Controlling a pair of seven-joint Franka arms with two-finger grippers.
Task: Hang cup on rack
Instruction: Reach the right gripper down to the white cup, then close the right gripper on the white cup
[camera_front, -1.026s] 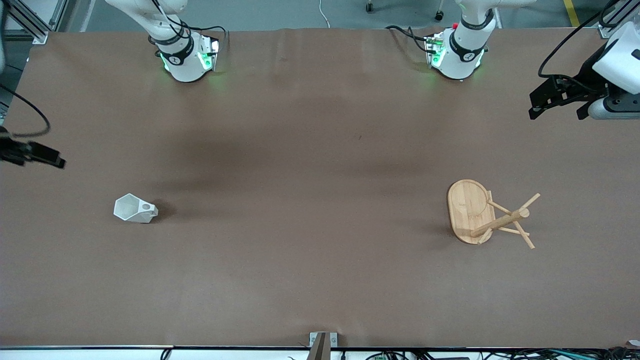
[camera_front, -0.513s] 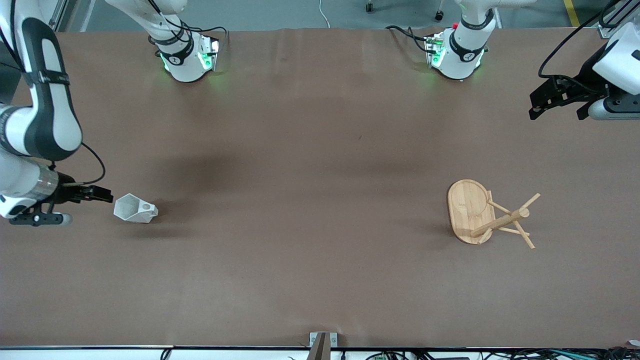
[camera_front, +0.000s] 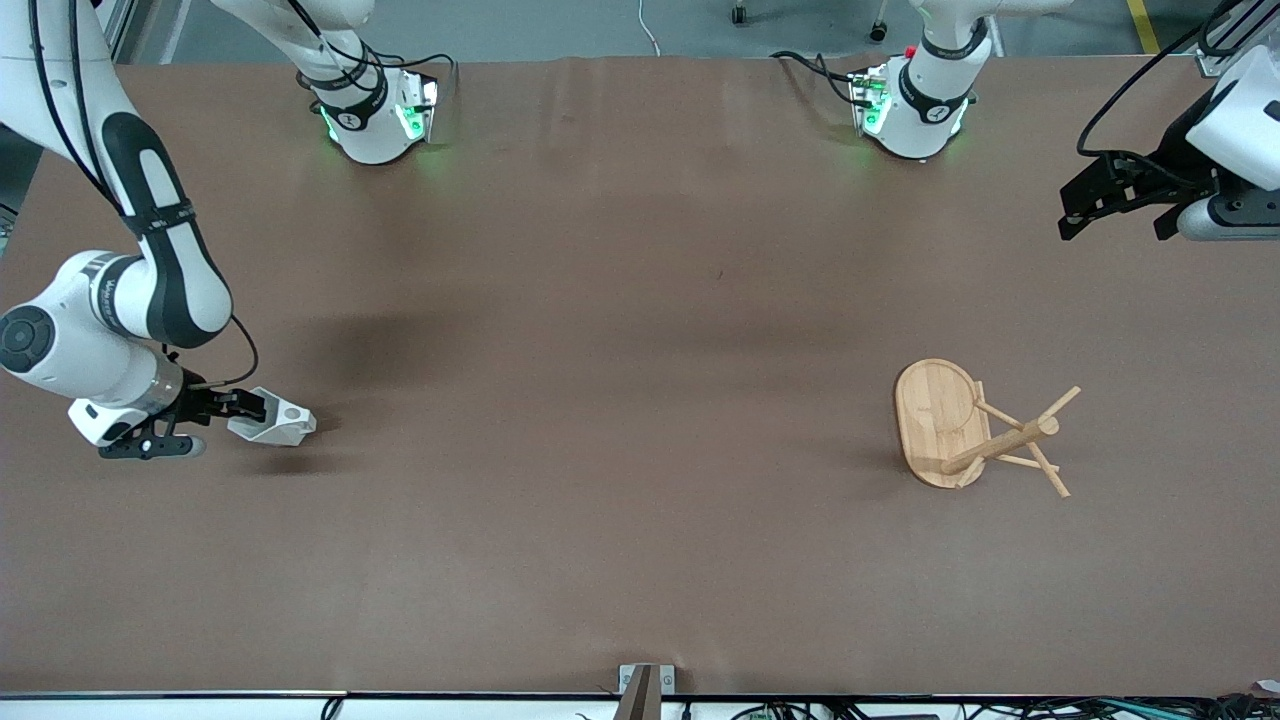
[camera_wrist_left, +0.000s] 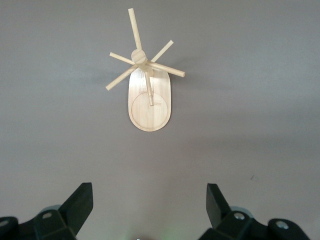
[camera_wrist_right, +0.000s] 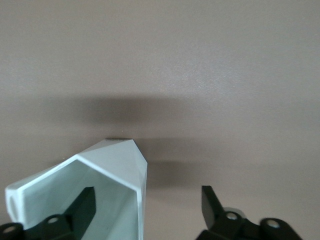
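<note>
- Cup (camera_front: 275, 423) stands upright on the counter (camera_front: 600, 300) at the right arm's end, mouth facing the right end effector (camera_front: 248, 408), so a wall is reachable from above.
- Right end effector is low at the cup's mouth, fingers spread; one finger (camera_wrist_right: 80, 210) sits inside the rim, the other outside. Looks set to pinch the wall; not yet clamped.
- Rack (camera_front: 975, 428) stands upright at the left arm's end, well apart from the cup.
- Left end effector (camera_front: 1115, 205) waits above the counter's edge near the rack, fingers apart, empty.
</note>
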